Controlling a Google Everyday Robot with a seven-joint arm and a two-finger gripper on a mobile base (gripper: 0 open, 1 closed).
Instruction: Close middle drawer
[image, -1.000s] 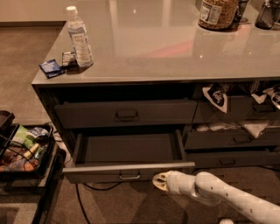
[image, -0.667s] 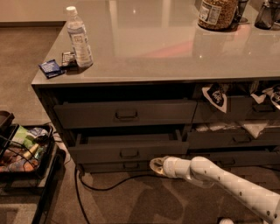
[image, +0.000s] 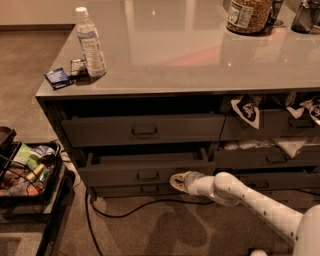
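The middle drawer (image: 145, 171) is a wide dark grey front with a small metal pull (image: 147, 175) at its centre, in the left stack under the counter. It stands partway open, with a thin strip of its inside showing along the top edge. My gripper (image: 176, 181) is at the end of the white arm (image: 250, 200) coming from the lower right. It is pressed against the drawer front, just right of the pull.
The top drawer (image: 142, 129) and bottom drawer (image: 145, 190) flank it. A water bottle (image: 90, 42) and small packets (image: 59, 77) sit on the counter (image: 190, 55), a jar (image: 247, 15) at the back. A black cart (image: 30, 175) with snacks stands left. A cable (image: 130, 210) lies on the floor.
The middle drawer has slid in from far open to partway open. My gripper followed it inward toward the cabinet, staying against the drawer front.
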